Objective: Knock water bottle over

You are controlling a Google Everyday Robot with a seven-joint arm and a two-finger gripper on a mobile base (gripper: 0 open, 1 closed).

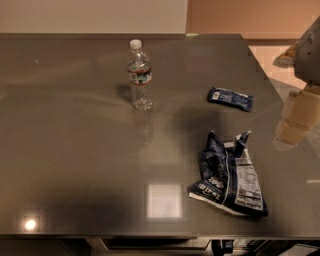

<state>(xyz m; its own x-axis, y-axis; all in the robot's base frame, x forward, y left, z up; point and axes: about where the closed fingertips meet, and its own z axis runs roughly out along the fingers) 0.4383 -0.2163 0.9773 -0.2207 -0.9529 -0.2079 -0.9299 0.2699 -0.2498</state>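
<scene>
Bottle (140, 75) is upright on the counter (75, 150), well back at about 11 o'clock from the middle of the view. Its white cap is on top and a narrow red, white and green band runs round its clear ribbed body.

Nearest the front edge, two patches of light glare off the grey surface: a square one at 6 o'clock and a small round one at 8 o'clock. Just behind these, at 4 o'clock, a crumpled dark blue bag (230, 180) lies flat with its white label panel facing up.

At 3 o'clock, by the right edge of the counter, the gripper (290, 132) hangs as a blurred, cream-coloured shape beneath the arm. It is fully open. It touches none of the objects on the counter, and nothing can be seen held in it. It is well apart from the bottle, which lies toward 10 o'clock from it.

Farther back, at 2 o'clock, a small dark blue packet (230, 98) lies flat, between the gripper and the bottle and nearer the gripper.

Beyond the bottle, the back edge of the counter meets a pale wall (90, 15).
</scene>
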